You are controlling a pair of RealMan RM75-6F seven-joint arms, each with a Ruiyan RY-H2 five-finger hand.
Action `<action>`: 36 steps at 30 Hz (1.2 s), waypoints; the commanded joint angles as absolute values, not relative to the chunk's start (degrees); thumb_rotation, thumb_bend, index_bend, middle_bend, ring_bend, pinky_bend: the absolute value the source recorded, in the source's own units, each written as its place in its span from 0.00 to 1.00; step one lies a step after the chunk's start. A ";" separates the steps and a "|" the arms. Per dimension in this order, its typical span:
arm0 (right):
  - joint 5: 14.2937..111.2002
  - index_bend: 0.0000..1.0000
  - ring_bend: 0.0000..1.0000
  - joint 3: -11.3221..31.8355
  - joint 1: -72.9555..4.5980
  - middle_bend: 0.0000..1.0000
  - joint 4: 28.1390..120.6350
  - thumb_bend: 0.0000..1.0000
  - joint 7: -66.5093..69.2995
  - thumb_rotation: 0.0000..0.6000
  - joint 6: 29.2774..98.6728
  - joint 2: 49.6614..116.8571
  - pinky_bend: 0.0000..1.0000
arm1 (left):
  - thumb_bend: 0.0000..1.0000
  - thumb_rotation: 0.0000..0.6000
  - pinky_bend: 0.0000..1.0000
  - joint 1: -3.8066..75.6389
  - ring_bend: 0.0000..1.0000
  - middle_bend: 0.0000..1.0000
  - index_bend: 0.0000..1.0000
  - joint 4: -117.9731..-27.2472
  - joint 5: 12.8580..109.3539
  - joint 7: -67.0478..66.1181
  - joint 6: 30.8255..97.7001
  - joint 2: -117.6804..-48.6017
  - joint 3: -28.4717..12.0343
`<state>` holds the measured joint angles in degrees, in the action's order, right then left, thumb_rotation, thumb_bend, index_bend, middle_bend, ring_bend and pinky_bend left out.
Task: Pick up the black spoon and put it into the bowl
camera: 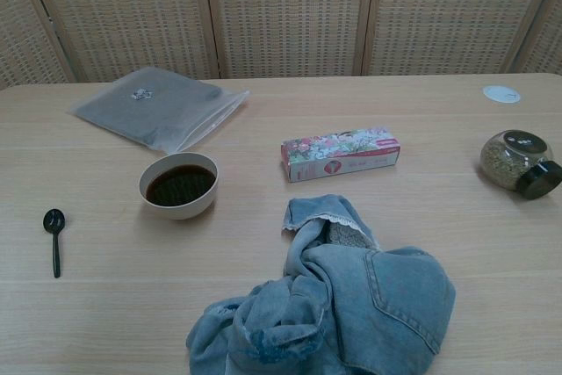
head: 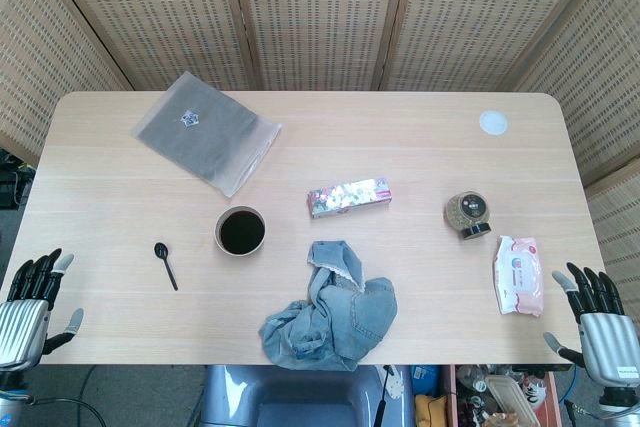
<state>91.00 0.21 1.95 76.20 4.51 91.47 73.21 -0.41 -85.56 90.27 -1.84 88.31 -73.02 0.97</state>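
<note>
- Left hand (head: 38,307) sits at the lower left of the head view, off the table's near edge, fingers spread, holding nothing.
- Right hand (head: 600,322) is way over at the lower right, also splayed and empty, so left is clearly the closer one.
- Black spoon (head: 165,264) lies flat up and to the right of the left hand, scoop end farther away, handle slanting back toward the near edge.
- Bowl (head: 240,231) is just right of the spoon, apart from it.

bright, even light; sharp, soft shadows.
</note>
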 commanded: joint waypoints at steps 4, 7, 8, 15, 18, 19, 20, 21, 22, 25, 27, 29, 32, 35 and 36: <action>90.83 0.17 0.00 0.18 1.99 0.14 75.96 0.21 4.75 1.00 91.25 73.33 0.00 | 0.40 1.00 0.00 -0.18 0.00 0.00 0.00 -85.72 90.53 -1.95 88.33 -73.08 0.96; 90.88 0.17 0.00 0.20 2.02 0.14 75.87 0.21 4.83 1.00 91.35 73.35 0.00 | 0.40 1.00 0.00 -0.07 0.00 0.00 0.00 -85.48 90.93 -1.58 88.62 -73.26 0.94; 90.95 0.17 0.00 0.20 2.03 0.14 75.86 0.21 4.86 1.00 91.45 73.34 0.00 | 0.40 1.00 0.00 -0.03 0.00 0.00 0.00 -85.30 91.04 -1.38 88.67 -73.34 0.97; 90.91 0.17 0.00 0.19 2.08 0.14 75.71 0.21 5.10 1.00 91.41 73.35 0.00 | 0.40 1.00 0.00 0.05 0.00 0.00 0.00 -84.85 91.04 -0.96 88.63 -73.33 1.11; 91.08 0.17 0.00 0.16 1.90 0.14 75.71 0.21 5.05 1.00 91.22 73.37 0.00 | 0.40 1.00 0.00 0.27 0.00 0.00 0.00 -84.66 91.52 -1.13 89.00 -73.23 0.99; 91.07 0.17 0.00 0.17 1.86 0.14 75.72 0.21 5.04 1.00 91.15 73.36 0.00 | 0.40 1.00 0.00 0.29 0.00 0.00 0.00 -84.64 91.54 -1.25 89.05 -73.22 0.97; 91.07 0.17 0.00 0.20 1.82 0.14 75.75 0.21 5.03 1.00 91.12 73.35 0.00 | 0.40 1.00 0.00 0.29 0.00 0.00 0.00 -84.61 91.51 -1.41 89.09 -73.21 0.94; 91.06 0.17 0.00 0.22 1.79 0.14 75.76 0.21 5.03 1.00 91.08 73.33 0.00 | 0.40 1.00 0.00 0.30 0.00 0.00 0.00 -84.58 91.47 -1.53 89.14 -73.19 0.90; 91.06 0.17 0.00 0.23 1.77 0.14 75.77 0.21 5.04 1.00 91.05 73.33 0.00 | 0.40 1.00 0.00 0.32 0.00 0.00 0.00 -84.59 91.46 -1.58 89.15 -73.15 0.87; 91.08 0.17 0.00 0.22 1.70 0.14 75.72 0.21 5.08 1.00 90.94 73.37 0.00 | 0.40 1.00 0.01 0.42 0.00 0.00 0.00 -84.60 91.46 -1.79 89.19 -72.96 0.79; 91.11 0.17 0.00 0.20 1.61 0.14 75.68 0.21 5.09 1.00 90.79 73.41 0.00 | 0.40 1.00 0.09 0.56 0.01 0.02 0.00 -84.50 91.64 -2.37 89.24 -72.78 0.73; 91.09 0.17 0.00 0.20 1.55 0.14 75.63 0.21 5.13 1.00 90.68 73.43 0.00 | 0.40 1.00 0.27 0.85 0.11 0.14 0.00 -84.64 91.92 -2.81 88.93 -72.48 0.82; 91.05 0.17 0.00 0.23 1.51 0.14 75.58 0.21 5.30 1.00 90.62 73.45 0.00 | 0.40 1.00 0.45 1.71 0.34 0.35 0.00 -85.28 92.76 -4.56 87.61 -71.32 1.30; 90.94 0.17 0.00 0.23 1.58 0.14 75.42 0.21 5.53 1.00 90.65 73.46 0.00 | 0.40 1.00 0.54 2.89 0.47 0.50 0.01 -86.58 93.28 -7.04 85.28 -70.00 1.88; 90.87 0.17 0.00 0.24 1.63 0.14 75.36 0.21 5.61 1.00 90.65 73.45 0.00 | 0.40 1.00 0.55 3.26 0.50 0.53 0.02 -86.95 93.31 -7.81 84.48 -69.64 2.02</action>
